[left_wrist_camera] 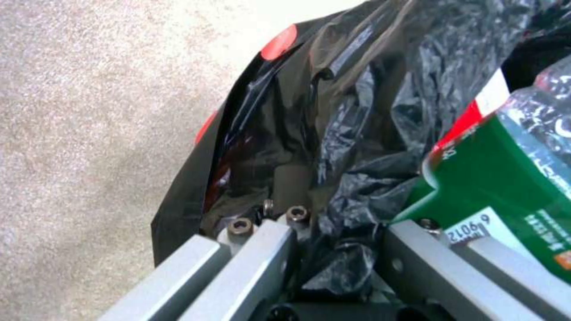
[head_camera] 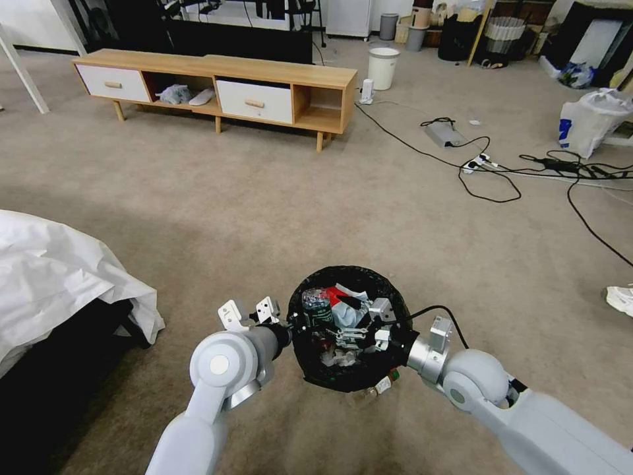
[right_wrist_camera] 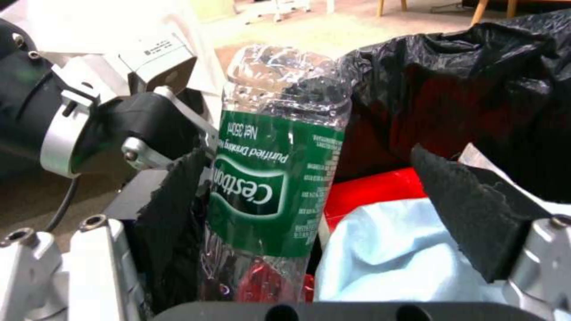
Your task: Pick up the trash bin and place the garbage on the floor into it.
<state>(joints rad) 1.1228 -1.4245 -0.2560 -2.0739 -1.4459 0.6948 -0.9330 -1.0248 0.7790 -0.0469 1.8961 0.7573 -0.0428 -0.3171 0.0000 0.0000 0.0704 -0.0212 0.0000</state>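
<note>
The trash bin, lined with a crinkled black bag, is between my two arms just in front of me. My left gripper is shut on its rim, one finger outside the bag and one inside. Garbage lies in the bin: a clear bottle with a green label, a red wrapper and a bluish tissue. My right gripper reaches into the bin and is open. The bottle stands against one black pad, apart from the other.
A small labelled piece of litter shows on the carpet at the bin's near side. A white-sheeted bed is at the left. Beyond are a wooden cabinet, a white bucket, cables and a white bag.
</note>
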